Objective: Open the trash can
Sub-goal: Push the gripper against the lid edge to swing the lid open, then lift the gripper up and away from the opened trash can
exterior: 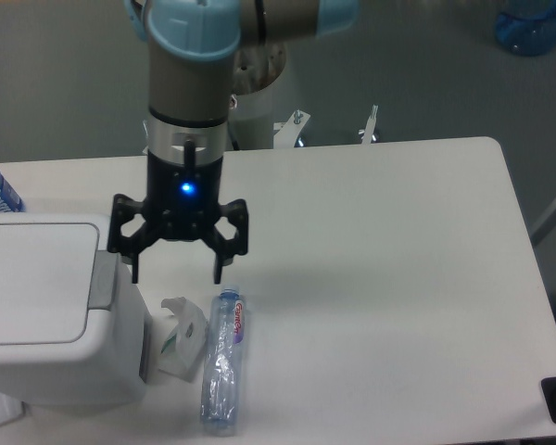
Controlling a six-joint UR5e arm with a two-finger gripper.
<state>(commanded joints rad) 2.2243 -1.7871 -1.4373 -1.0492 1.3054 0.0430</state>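
Plainly, your trash can (46,315) at lower left looks rigid and light — press its grey push strip (102,277), don't grip — end effector (177,273) hangs spread, empty.

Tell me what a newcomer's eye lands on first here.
The black pincer with its blue light hangs open above the table, just right of the white trash can at the left edge. Below it lie a clear bottle and a crumpled white plastic bag.
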